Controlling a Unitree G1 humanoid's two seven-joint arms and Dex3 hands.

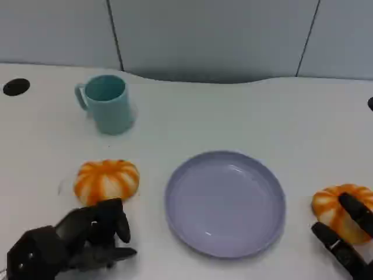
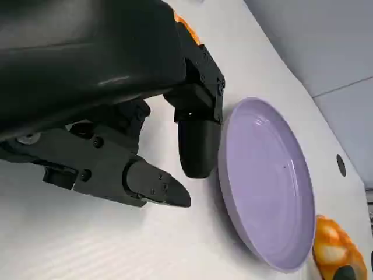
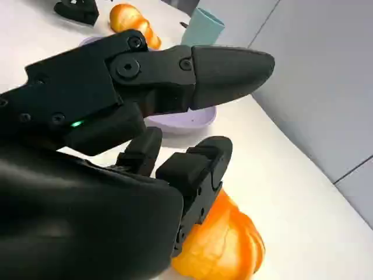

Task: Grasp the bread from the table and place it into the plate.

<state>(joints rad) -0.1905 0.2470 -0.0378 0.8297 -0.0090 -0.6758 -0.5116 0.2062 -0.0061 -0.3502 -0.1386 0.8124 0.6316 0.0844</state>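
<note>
At lower left of the head view, left hand (image 1: 70,242) idle on the worktop (image 1: 303,128), fingers (image 1: 119,221) spread, holding nothing; just above, one bread (image 1: 106,181); centre, plate (image 1: 225,202) bare; lower right, second bread (image 1: 338,210) under right hand (image 1: 349,236), fingers touching, not clearly clamped; judged light, soft, crushable; best cupped across the sides.

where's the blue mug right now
In the head view the blue mug stands upright at the table's far left, beyond the left bread and up-left of the purple plate, touching neither.
</note>
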